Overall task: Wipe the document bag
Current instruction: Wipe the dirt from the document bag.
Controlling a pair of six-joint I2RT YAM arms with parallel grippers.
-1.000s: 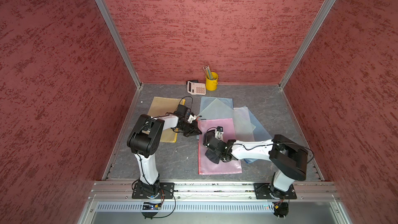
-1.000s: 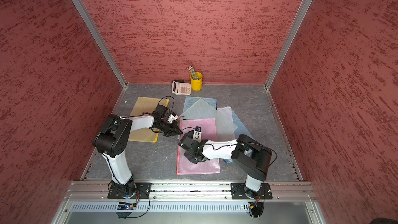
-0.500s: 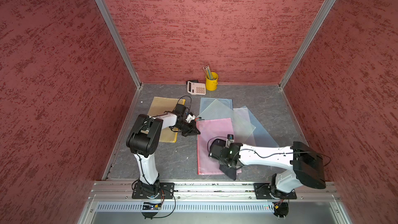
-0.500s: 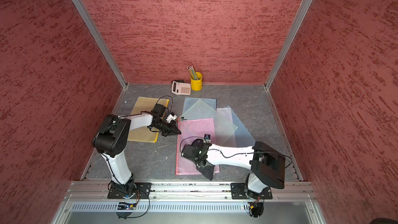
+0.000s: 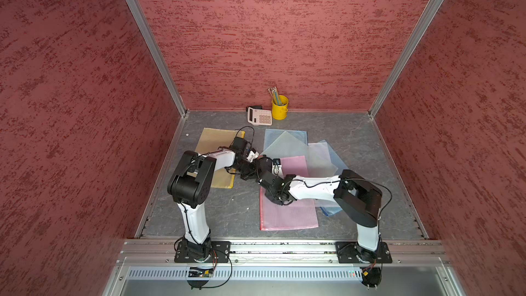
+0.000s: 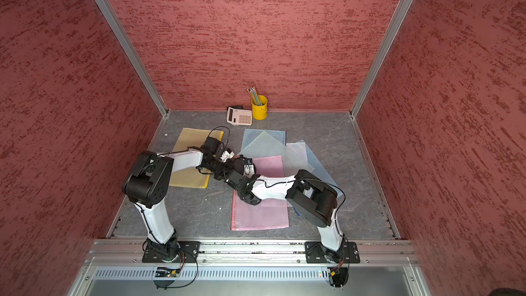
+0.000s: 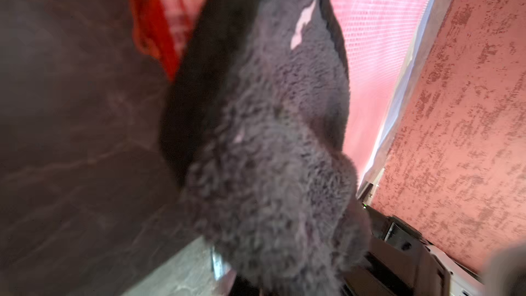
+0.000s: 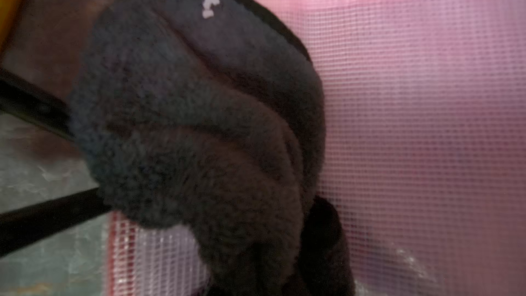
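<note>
- Bag of pink translucent plastic mesh [image 5: 287,209], the one to wipe, lies flat towards the front of the grey marbled counter [image 5: 227,212]. Its far part overlaps a fan of pale blue and white mesh bags [image 5: 287,140].
- It looks thin, light, floppy and slick, so it would likely skate or ruck under a wipe unless pinned. A corner or the stiffer red zip edge [image 7: 159,24] seems the best hold.
- A dark fleecy cloth [image 8: 199,126] rests on the bag's far corner by that edge.
- The right gripper [image 5: 261,168] is pressed together, apparently pinching the cloth.
- The left gripper [image 5: 247,170], just beside it, is also pressed together. The cloth hides what it pinches, if anything.
- Both top views give the layout: the two arms meet at that one corner, with a yellow mesh bag [image 5: 216,140] under the left arm. Cloth and grippers merge into one black mass there.
- The wrist views show the cloth's pile and the bag's grid, but only part of the bag's outline.
</note>
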